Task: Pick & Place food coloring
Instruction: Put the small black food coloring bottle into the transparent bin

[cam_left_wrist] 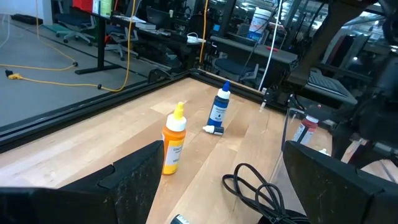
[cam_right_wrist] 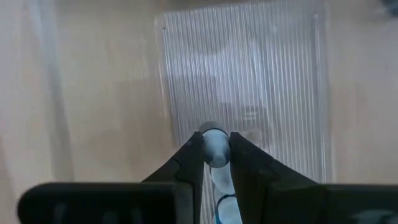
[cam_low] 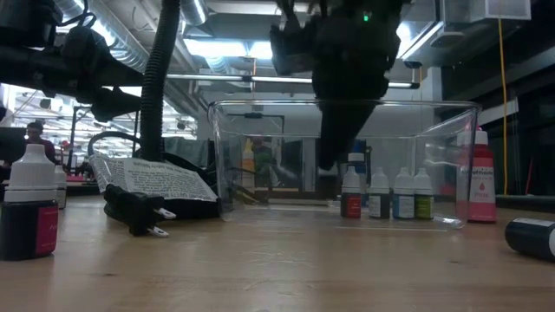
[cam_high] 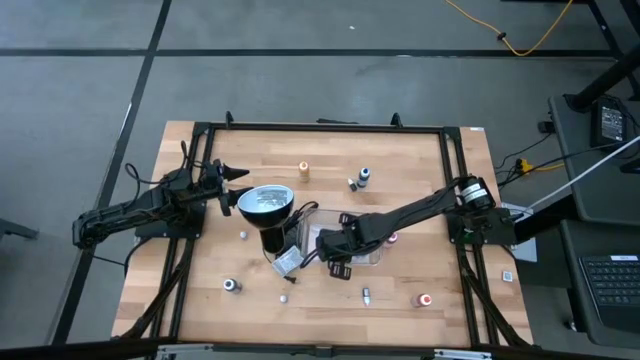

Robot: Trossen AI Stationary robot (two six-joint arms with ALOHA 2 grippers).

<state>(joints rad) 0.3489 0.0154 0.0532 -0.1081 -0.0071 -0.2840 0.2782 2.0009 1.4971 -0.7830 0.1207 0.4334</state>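
Right pincer (cam_right_wrist: pixel 216 155) empty, just above the cap of a small food coloring bottle (cam_right_wrist: pixel 214 146) standing in the clear ribbed tray (cam_right_wrist: pixel 249 74), left pincer (cam_high: pixel 235 174) wide, apart.

I work in a robotics lab or workshop hall, not a home. My table (cam_high: pixel 330 160) is a bare wooden bench top boxed in by a black metal frame (cam_high: pixel 320 129), standing on a grey concrete floor marked with dark tape lines (cam_high: pixel 150 60). A yellow cable (cam_high: pixel 520 40) trails across that floor. Beside me sits a desk with a keyboard (cam_high: pixel 610 280). Looking level across the bench, I see silver ceiling ducts (cam_low: pixel 113 39) and strip lights (cam_low: pixel 217 48) overhead. Past my left fingers stand office chairs (cam_left_wrist: pixel 74 22) and more desks (cam_left_wrist: pixel 249 53) crowded with gear.
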